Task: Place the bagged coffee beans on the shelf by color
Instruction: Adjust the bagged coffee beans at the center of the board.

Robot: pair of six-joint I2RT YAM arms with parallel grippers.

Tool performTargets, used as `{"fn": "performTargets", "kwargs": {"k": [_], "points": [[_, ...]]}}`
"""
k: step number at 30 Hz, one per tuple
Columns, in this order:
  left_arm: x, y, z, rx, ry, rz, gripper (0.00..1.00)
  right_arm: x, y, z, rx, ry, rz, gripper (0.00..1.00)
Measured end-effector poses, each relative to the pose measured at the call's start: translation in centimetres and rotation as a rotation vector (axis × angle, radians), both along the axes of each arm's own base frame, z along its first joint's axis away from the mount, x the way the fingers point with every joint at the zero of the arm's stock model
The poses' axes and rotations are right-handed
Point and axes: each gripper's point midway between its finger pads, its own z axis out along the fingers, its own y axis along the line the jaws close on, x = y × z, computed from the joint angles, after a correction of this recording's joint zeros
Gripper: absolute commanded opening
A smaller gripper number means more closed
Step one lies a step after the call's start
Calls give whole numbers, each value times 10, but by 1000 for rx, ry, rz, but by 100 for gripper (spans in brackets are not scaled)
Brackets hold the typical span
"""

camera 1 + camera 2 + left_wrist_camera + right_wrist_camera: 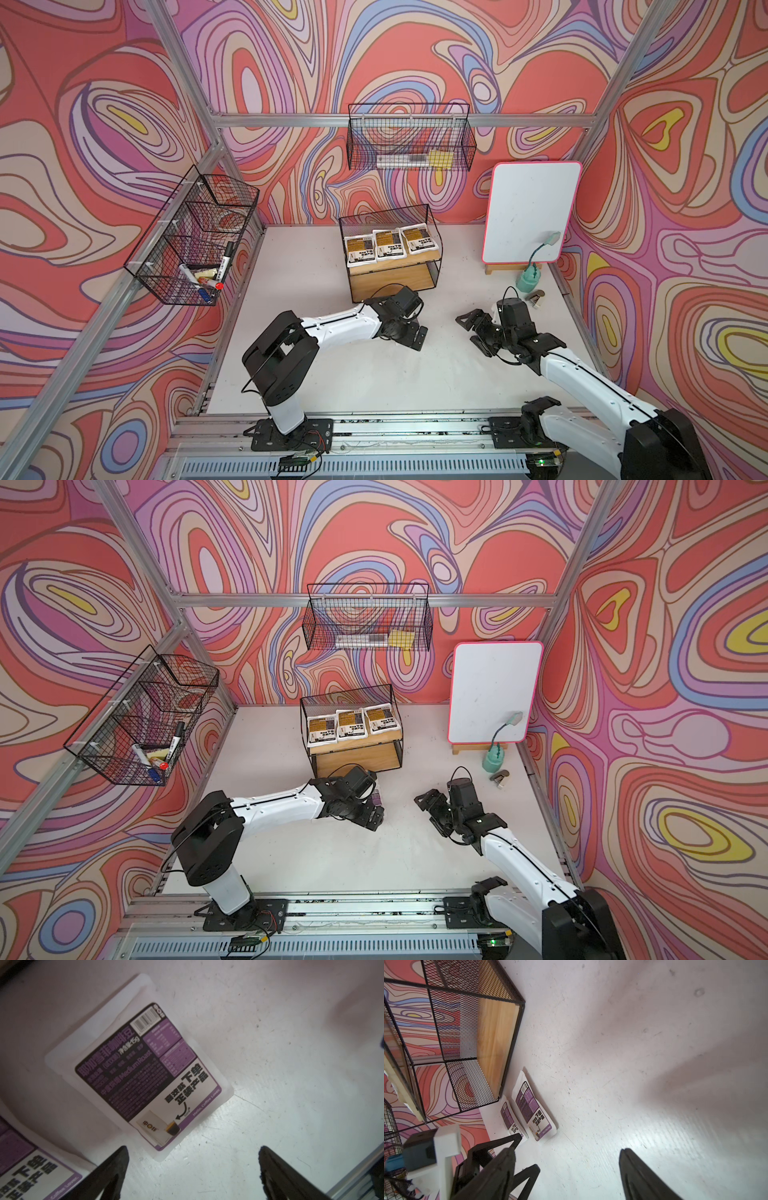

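Your left arm nearly hides the two purple pouches [533, 1113] in both top views. They lie flat on the table, just in front of the shelf [392, 277]. The left wrist view shows one whole and the other cut off at the frame's corner, with the small print blurred. Three orange-brown pouches [388, 246] sit side by side on the shelf's top board. The left gripper [193, 1169] is spread near the whole pouch's corner, grasping nothing. The right gripper [569, 1174], off the shelf's front right, is spread and empty too. The table [374, 374] is white and scuffed, enclosed by swirl-patterned walls.
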Motion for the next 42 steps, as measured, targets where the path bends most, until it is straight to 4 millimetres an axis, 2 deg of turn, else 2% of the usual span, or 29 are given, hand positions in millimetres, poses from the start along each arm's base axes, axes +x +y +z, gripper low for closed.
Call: {"fn": "performTargets", "kwargs": {"k": [6, 12, 18, 27, 30, 33, 36, 42], "points": [[-7, 9, -13, 25, 28, 19, 99, 3, 4, 5, 9, -8, 30, 81], [-6, 4, -21, 10, 45, 31, 99, 7, 2, 9, 18, -15, 38, 81], [0, -15, -18, -52, 52, 18, 99, 10, -3, 12, 20, -14, 32, 81], [6, -58, -12, -130, 79, -43, 99, 12, -7, 13, 26, -15, 17, 81], [6, -67, -11, -138, 77, -54, 99, 12, -7, 13, 30, -13, 13, 81], [8, -62, -10, -119, 62, -44, 99, 13, -7, 14, 42, -11, 6, 81], [15, -47, -5, -58, 11, -7, 99, 15, -3, 14, 70, -12, 5, 81], [42, -11, 17, 64, -147, 99, 99, 14, 4, -7, 132, 34, -5, 80]]}}
